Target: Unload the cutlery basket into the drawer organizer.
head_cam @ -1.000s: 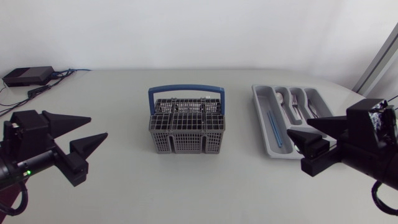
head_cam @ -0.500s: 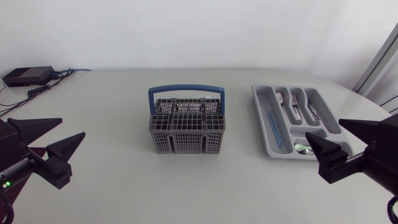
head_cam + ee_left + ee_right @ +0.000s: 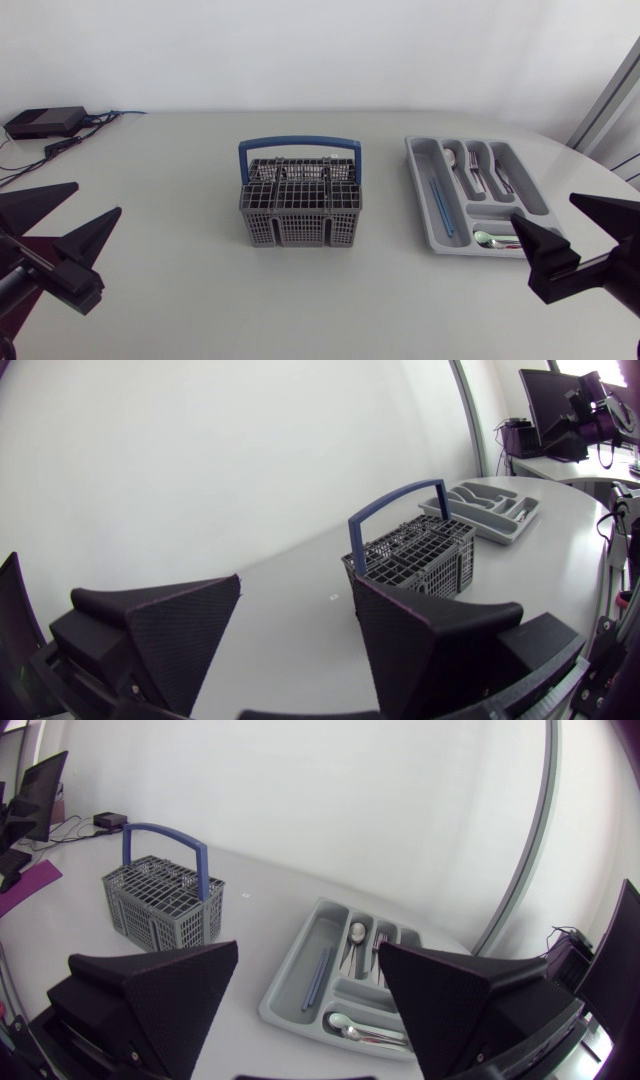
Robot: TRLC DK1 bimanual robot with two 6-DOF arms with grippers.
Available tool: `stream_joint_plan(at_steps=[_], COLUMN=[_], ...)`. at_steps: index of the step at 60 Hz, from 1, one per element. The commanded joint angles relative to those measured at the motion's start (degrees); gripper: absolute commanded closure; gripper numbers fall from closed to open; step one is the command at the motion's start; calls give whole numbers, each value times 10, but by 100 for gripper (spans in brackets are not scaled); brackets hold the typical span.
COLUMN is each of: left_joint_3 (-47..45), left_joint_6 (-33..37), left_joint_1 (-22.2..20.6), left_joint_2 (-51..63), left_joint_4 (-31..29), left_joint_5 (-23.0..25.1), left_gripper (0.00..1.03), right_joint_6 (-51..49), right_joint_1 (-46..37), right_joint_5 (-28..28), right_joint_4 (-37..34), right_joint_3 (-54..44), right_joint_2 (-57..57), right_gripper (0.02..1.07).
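Observation:
The grey cutlery basket (image 3: 300, 205) with a blue handle (image 3: 300, 146) stands mid-table; no cutlery sticks up from it. To its right lies the grey drawer organizer (image 3: 424, 200), holding a blue stick (image 3: 440, 205), a spoon (image 3: 452, 160), forks (image 3: 476, 172) and a spoon (image 3: 490, 238) in the front compartment. My left gripper (image 3: 98, 198) hangs open and empty at the table's left, far from the basket (image 3: 420, 555). Just in front of the organizer (image 3: 290, 1000), my right gripper (image 3: 542, 205) is open and empty.
A black box (image 3: 45, 122) with cables sits at the table's far left corner. Bare tabletop lies between the basket and my left gripper.
Both arms have drawn back toward the side edges. My right gripper has opened wider and left the organizer's front compartment, where a spoon now shows.

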Motion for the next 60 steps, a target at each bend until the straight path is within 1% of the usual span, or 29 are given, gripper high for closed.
stream_joint_plan(at_steps=[1,4,8,11,13,15,18,21,23,36,38,54,60], left_joint_3=[-17,-21,-26,-39,-44,-50,-55,-61,-67,-77,-79,-114,-130], left_joint_6=[-23,-34,-45,-95,-108,-123,-130,-152,-180,-206,-219,-224,-227], left_joint_1=[6,3,12,18,18,27,33,33,35,41,41,-9,-31], left_joint_2=[-16,-21,-26,-44,-55,-71,-82,-91,-94,-95,-95,-101,-104], left_joint_4=[-1,3,10,32,38,39,41,49,60,82,88,105,113], left_joint_5=[5,4,4,4,3,2,3,2,2,-2,-12,-97,-137], left_gripper=[4,4,4,4,4,4,4,4,4,4,4,4,4], right_joint_6=[-9,-10,-12,-15,-18,-21,-23,-26,-28,-32,-32,17,40], right_joint_1=[-5,-5,-7,-10,-13,-17,-17,-18,-22,-29,-30,-41,-46], right_joint_5=[-1,0,1,1,1,0,1,1,0,1,1,6,8], right_joint_4=[-2,-2,-2,-2,-3,-3,-4,-5,-6,1,5,78,112], right_joint_3=[-17,-20,-24,-28,-30,-32,-33,-37,-38,-48,-54,-112,-138], right_joint_2=[-6,-12,-19,-29,-35,-39,-46,-54,-59,-80,-84,-97,-103], right_gripper=[6,6,6,6,6,6,6,6,6,6,6,6,6])
